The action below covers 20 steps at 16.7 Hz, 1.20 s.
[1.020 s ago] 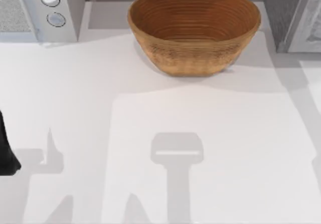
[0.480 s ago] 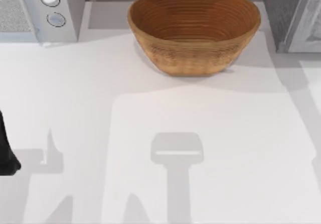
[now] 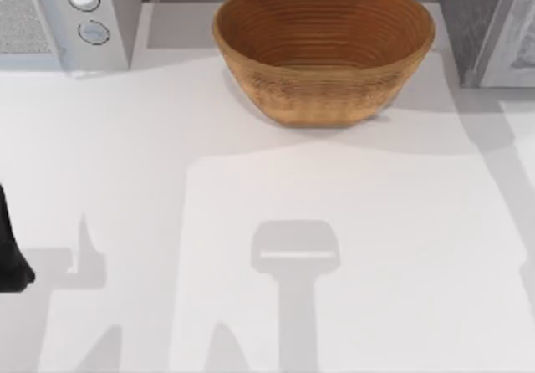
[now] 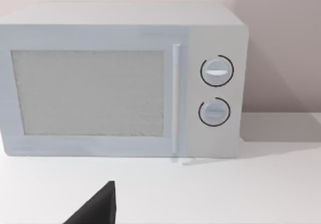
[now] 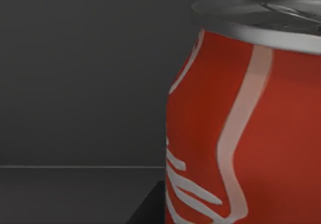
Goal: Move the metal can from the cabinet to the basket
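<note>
The small red metal can with white script (image 5: 241,128) sits upright inside the dark grey box-like cabinet (image 3: 481,26), right of the big round brown woven basket (image 3: 324,47). Can't tell either hand's state; left arm (image 3: 10,252) parked far left of that basket.

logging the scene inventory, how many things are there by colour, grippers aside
brown: 1, the basket
red: 1, the metal can
white: 1, the microwave
dark grey: 1, the cabinet
total: 4
</note>
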Each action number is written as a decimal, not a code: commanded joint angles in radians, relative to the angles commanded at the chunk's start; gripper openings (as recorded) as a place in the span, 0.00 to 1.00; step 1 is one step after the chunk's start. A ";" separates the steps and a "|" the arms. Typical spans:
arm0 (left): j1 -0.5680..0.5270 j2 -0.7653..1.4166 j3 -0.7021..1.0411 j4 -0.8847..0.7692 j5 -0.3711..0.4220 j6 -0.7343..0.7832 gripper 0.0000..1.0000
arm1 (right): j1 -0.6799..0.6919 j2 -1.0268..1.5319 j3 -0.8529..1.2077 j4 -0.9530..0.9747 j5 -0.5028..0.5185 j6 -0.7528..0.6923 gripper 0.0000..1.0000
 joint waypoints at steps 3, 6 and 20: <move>0.000 0.000 0.000 0.000 0.000 0.000 1.00 | 0.001 -0.001 0.000 0.000 0.000 0.001 0.00; 0.000 0.000 0.000 0.000 0.000 0.000 1.00 | 0.020 -0.028 0.014 -0.040 0.023 0.001 0.00; 0.000 0.000 0.000 0.000 0.000 0.000 1.00 | 0.231 -0.344 0.117 -0.464 0.225 -0.001 0.00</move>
